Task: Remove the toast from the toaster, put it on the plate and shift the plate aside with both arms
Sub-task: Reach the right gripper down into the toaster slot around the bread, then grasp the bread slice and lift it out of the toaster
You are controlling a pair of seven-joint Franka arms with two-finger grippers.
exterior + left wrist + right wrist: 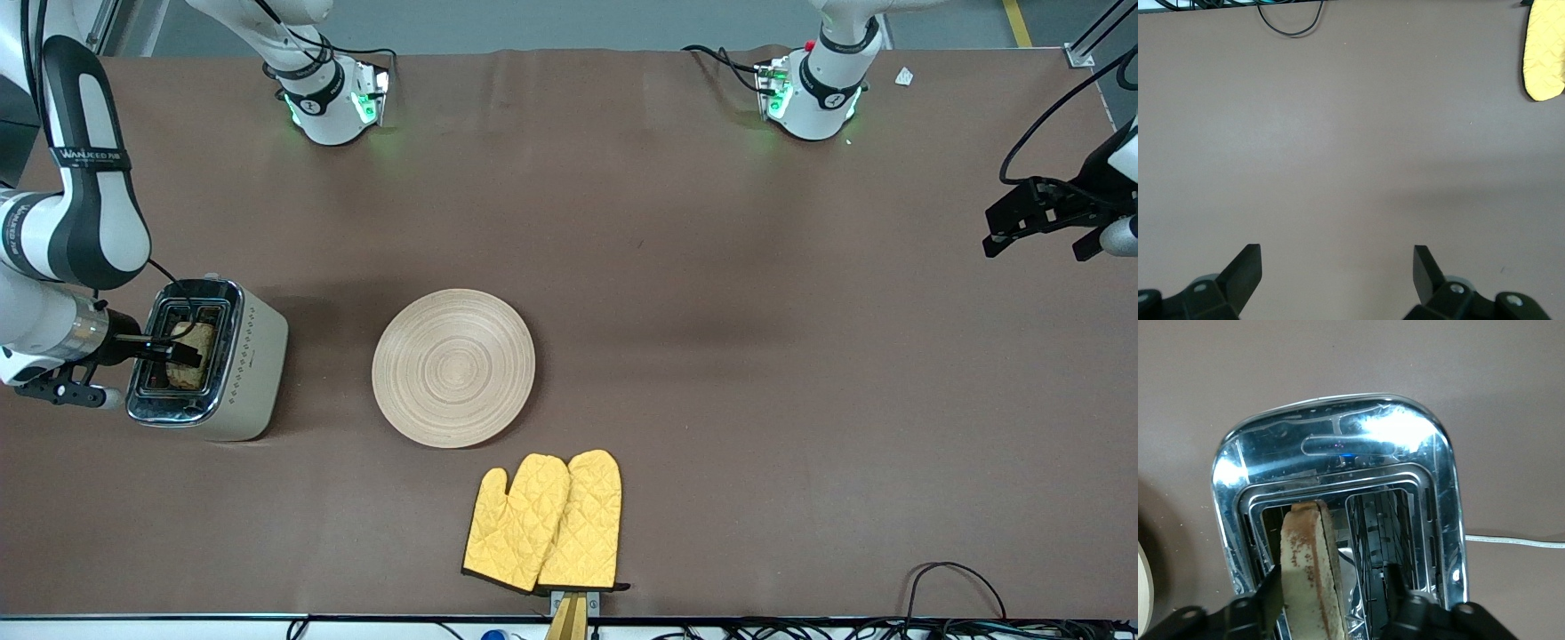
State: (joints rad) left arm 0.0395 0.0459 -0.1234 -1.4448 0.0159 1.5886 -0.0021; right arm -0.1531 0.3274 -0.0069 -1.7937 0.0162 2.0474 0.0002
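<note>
The toast (194, 354) stands upright in a slot of the silver toaster (249, 356) at the right arm's end of the table. My right gripper (173, 348) is over the toaster, open, with its fingers straddling the toast. In the right wrist view the toast (1308, 573) sits between the fingers of the right gripper (1331, 593); one finger is against it and the other stands apart over the second slot. The round wooden plate (453, 367) lies bare beside the toaster. My left gripper (1036, 227) waits open and empty above bare table (1337, 267) at the left arm's end.
Two yellow quilted oven mitts (544, 523) lie nearer the front camera than the plate; one tip shows in the left wrist view (1545, 53). The toaster's chrome top (1338, 447) fills the right wrist view, with the plate's edge (1143, 593) beside it. Cables run along the table's front edge.
</note>
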